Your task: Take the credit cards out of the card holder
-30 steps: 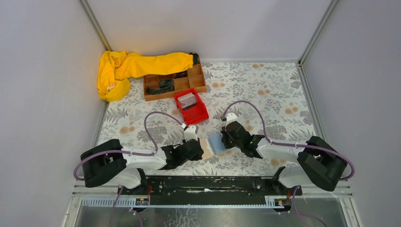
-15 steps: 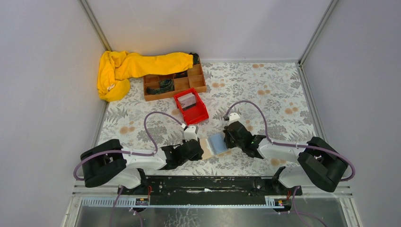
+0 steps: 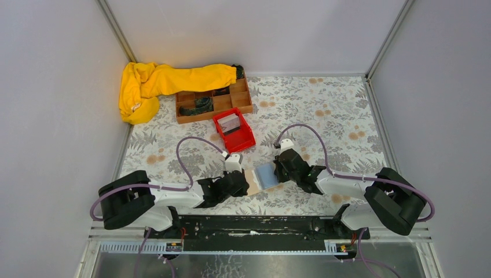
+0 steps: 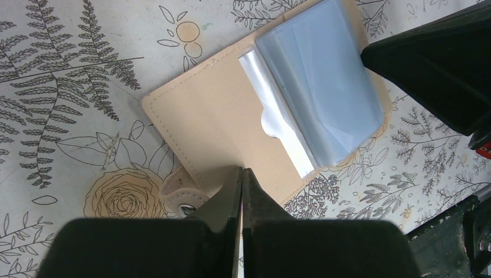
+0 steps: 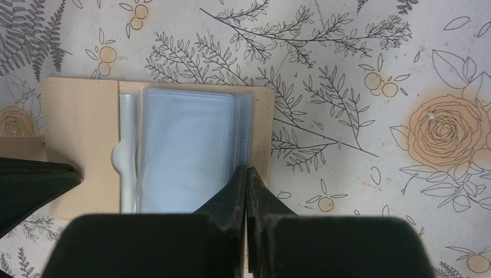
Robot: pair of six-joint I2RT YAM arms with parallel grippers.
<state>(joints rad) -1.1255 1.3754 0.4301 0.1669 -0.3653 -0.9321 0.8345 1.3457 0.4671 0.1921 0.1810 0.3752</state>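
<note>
Open tan card holder [image 3: 262, 175] lies on the floral tablecloth [image 3: 324, 116] between my arms, with its clear sleeves [image 4: 324, 87] fanned. Left gripper [image 4: 242, 174] has its fingers pressed together, tip on the holder's near tan edge. Right gripper [image 5: 246, 174] is likewise closed, at the sleeves' edge. Nothing covers the holder except my own fingers. Behind it are a red plastic bin [image 3: 243, 142] holding a grey card [image 3: 230, 122], a brown wooden compartment tray [image 3: 214, 114] and a yellow cloth [image 3: 168, 81] (close together). Versus a second ago, my right wrist has shifted slightly outward; the holder is unmoved.
</note>
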